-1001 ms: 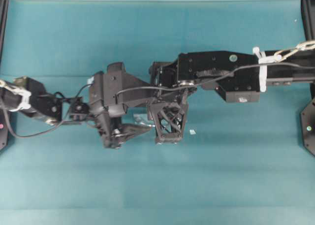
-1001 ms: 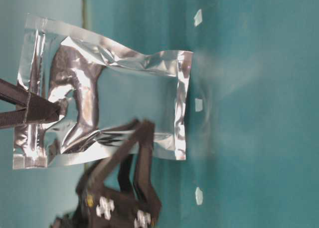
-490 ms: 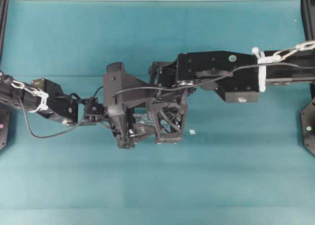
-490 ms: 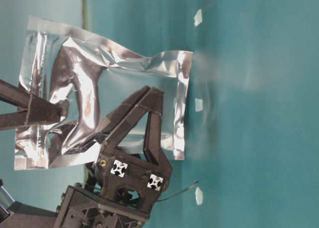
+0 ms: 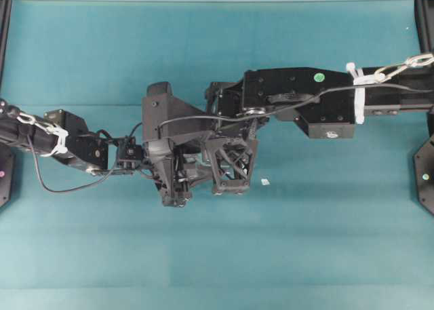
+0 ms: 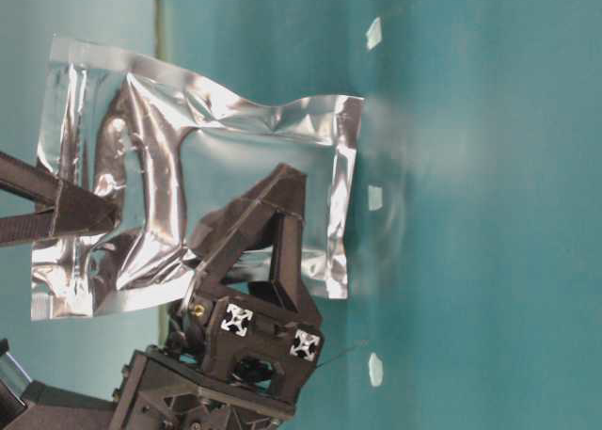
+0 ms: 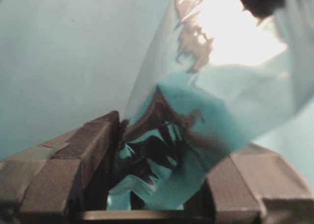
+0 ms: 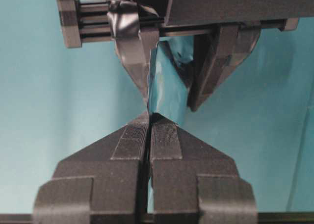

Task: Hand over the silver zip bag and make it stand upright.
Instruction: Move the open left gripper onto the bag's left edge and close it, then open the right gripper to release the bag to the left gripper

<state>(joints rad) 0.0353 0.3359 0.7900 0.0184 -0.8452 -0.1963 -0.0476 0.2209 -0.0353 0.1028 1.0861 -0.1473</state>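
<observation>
The silver zip bag point(image 7: 206, 111) hangs between the left claw's point(image 7: 162, 185) two parted fingers point(image 7: 64, 160).

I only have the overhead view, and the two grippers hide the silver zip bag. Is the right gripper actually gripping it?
Observer: Yes. The right wrist view shows the right gripper shut on the edge of the silver zip bag.
Operator: And has the left one clamped it?
Observer: Not yet. The left gripper straddles the bag, with a gap beside one finger.
Operator: Where is the bag relative to the table?
Observer: The table-level view shows it spread flat, its free short edge close to the table. I cannot tell whether they touch.
</observation>
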